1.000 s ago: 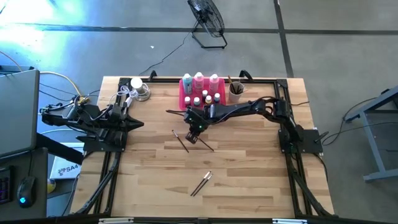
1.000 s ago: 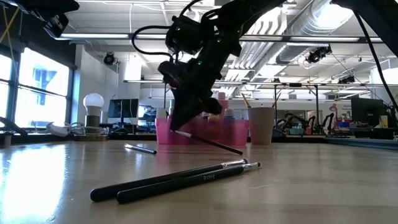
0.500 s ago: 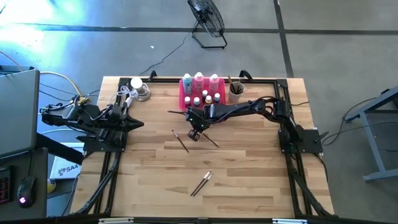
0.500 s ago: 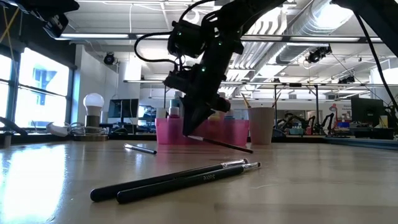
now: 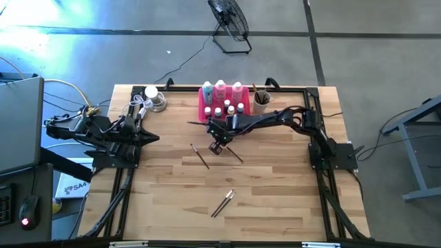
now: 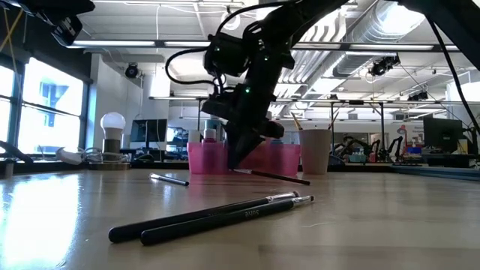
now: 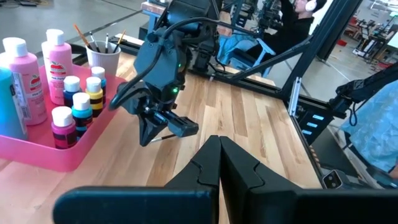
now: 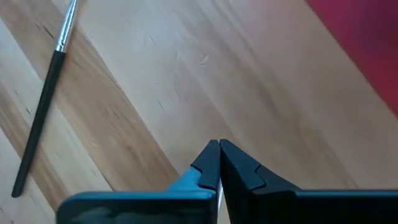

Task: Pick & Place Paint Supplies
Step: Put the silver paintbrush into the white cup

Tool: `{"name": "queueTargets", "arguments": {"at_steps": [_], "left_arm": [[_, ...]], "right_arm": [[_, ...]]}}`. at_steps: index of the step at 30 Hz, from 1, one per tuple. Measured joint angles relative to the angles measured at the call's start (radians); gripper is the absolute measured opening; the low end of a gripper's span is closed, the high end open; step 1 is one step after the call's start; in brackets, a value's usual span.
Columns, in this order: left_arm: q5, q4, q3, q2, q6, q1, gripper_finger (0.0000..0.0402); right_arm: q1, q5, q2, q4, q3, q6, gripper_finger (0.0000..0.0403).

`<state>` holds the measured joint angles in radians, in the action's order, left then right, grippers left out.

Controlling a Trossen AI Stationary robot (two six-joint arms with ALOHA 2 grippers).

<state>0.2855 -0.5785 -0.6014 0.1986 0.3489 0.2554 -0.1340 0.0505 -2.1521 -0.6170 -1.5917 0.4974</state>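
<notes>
Lowered slightly toward the pink tray [image 5: 204,110], right jaws [image 5: 216,146] clamp 1 paintbrush [image 5: 233,153]; left jaws [image 5: 153,137] together.

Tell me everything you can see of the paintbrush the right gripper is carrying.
The paintbrush is thin and dark, held at one end by the shut right gripper. It slants down from the gripper toward the wooden table, in front of the pink tray. Its bristles and whether its low tip touches the wood are unclear.

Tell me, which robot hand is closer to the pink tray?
The right hand: it hangs just in front of the pink tray. The left hand waits far off at the table's left side.
</notes>
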Motion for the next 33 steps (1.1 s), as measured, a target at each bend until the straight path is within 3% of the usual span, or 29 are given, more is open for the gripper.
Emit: {"name": "queueTargets", "arguments": {"at_steps": [14,21,29,33], "left_arm": [[-0.007,-0.002,0.000,0.000,-0.003,0.000,0.0000],[-0.007,-0.024,0.000,0.000,-0.003,0.000,0.0000],[-0.011,-0.031,0.000,0.000,0.000,0.000,0.0000],[-0.014,-0.031,0.000,0.000,0.000,0.000,0.0000]], "right_arm": [[0.000,0.000,0.000,0.031,0.000,-0.045,0.0003],[0.000,0.028,0.000,0.031,0.000,-0.057,0.0031],[0.000,0.043,0.000,0.084,0.022,-0.058,0.0035],[0.005,0.028,0.000,0.080,0.024,-0.089,0.0063]]}}
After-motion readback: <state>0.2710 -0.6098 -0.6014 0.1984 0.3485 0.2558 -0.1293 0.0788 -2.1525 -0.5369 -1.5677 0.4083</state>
